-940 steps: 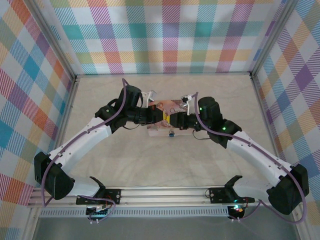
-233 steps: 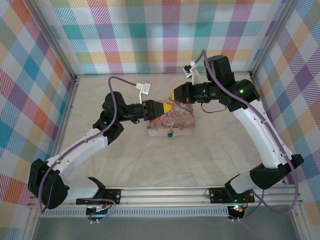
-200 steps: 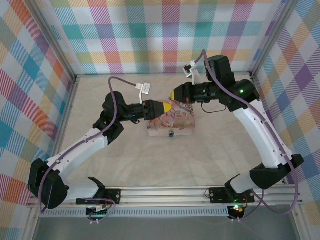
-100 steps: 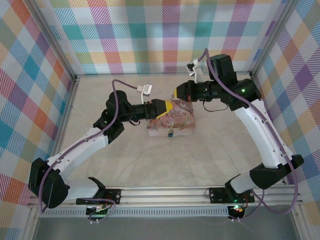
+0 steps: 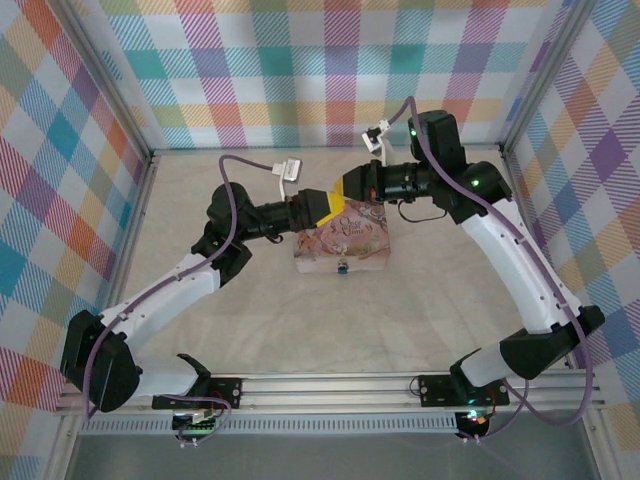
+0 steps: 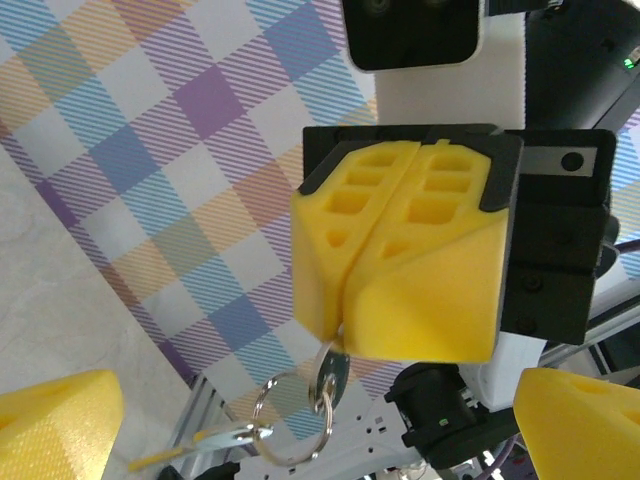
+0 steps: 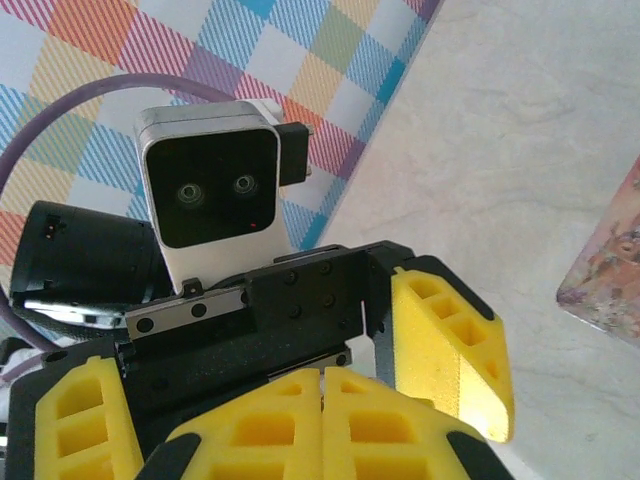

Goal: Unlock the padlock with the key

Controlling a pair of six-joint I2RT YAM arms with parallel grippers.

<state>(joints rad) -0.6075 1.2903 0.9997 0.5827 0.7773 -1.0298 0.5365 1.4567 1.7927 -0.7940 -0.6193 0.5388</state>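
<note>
Above the pink tin (image 5: 352, 238), the right tool (image 6: 345, 318) clenches the key (image 6: 330, 372) opposite the released left tool (image 5: 322, 203), and should hold it still up here until the left tool closes on it, then open and let go.

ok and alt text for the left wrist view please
The right gripper, shut, pinches the key, whose ring and a second key dangle below. The left fingertips stand wide apart at the bottom corners, with a plaid wall behind.

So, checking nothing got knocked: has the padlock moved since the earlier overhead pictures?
No: the padlock stays on the pink tin, near side, same gap to the front rail.
</note>
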